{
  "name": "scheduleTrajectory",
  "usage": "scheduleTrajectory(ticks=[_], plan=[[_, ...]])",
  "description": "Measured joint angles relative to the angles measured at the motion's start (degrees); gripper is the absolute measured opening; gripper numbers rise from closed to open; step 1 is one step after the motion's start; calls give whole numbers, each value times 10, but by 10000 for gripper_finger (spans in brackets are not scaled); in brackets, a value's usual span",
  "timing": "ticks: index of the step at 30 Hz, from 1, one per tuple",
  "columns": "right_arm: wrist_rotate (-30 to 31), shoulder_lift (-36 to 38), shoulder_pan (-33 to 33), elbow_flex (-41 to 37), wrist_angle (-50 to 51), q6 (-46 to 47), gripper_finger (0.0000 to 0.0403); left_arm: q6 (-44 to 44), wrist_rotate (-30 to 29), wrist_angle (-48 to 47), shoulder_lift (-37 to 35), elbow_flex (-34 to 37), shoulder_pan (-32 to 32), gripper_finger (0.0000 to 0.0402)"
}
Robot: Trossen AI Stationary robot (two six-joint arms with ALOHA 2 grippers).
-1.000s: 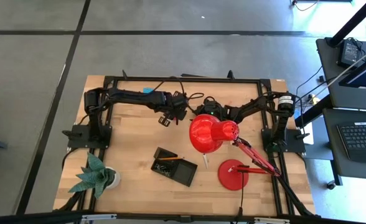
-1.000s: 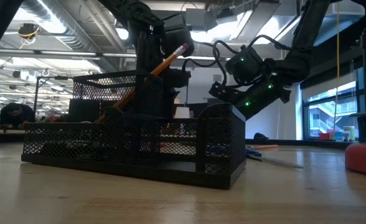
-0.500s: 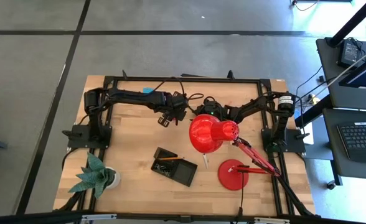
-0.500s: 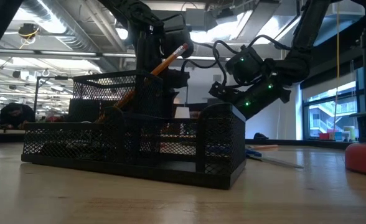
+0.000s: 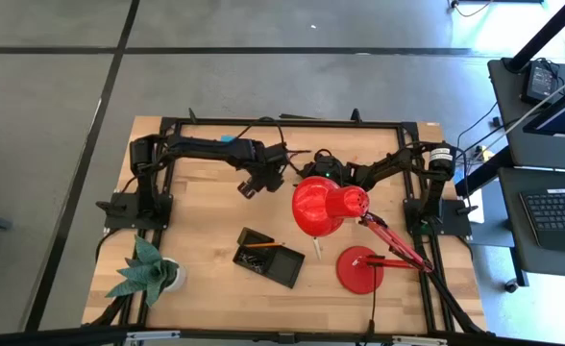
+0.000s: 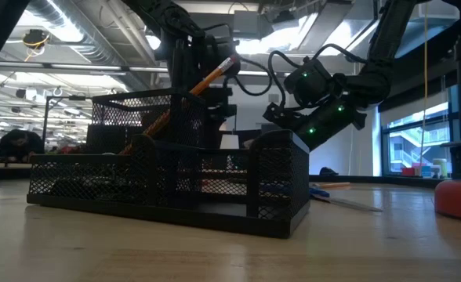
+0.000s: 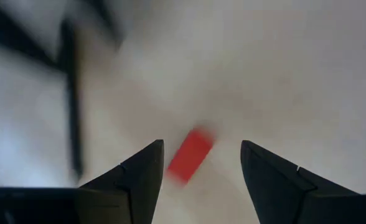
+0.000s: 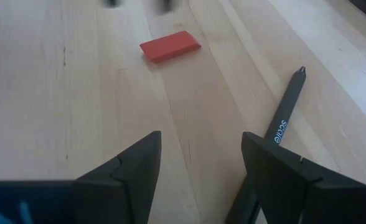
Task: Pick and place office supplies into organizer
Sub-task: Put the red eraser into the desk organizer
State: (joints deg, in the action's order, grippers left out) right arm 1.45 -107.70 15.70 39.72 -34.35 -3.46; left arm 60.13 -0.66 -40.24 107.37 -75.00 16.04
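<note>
High view: organizer (image 5: 268,257) on the table (image 5: 206,211), beside the lamp (image 5: 329,206). Left wrist view: left gripper (image 7: 201,165), fingers spread wide (holding nothing), above the red piece (image 7: 190,155). Right wrist view: right gripper (image 8: 201,158) fingers open, empty; pen (image 8: 281,121) beside them, red piece (image 8: 170,46) beyond.

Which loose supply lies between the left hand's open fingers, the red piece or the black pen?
The red piece: it lies on the wood in the gap of the left hand. The black pen lies beside the right hand.

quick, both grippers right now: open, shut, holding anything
left gripper: open, empty, over the red piece on the table.
right gripper: open, empty, near a black pen.
</note>
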Motion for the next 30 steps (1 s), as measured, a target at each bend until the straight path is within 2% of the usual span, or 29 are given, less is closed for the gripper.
scheduleTrajectory(ticks=[3,7,13,20,30], plan=[[0,0,0,0,0,0,225,35,68,1,0,0,8,207],[0,0,0,0,0,0,225,46,41,4,0,0,21,206],[0,0,0,0,0,-1,225,74,88,9,8,0,42,205],[0,0,0,0,0,-2,225,88,90,19,8,0,42,206],[0,0,0,0,0,-1,225,85,78,15,46,0,43,207]])
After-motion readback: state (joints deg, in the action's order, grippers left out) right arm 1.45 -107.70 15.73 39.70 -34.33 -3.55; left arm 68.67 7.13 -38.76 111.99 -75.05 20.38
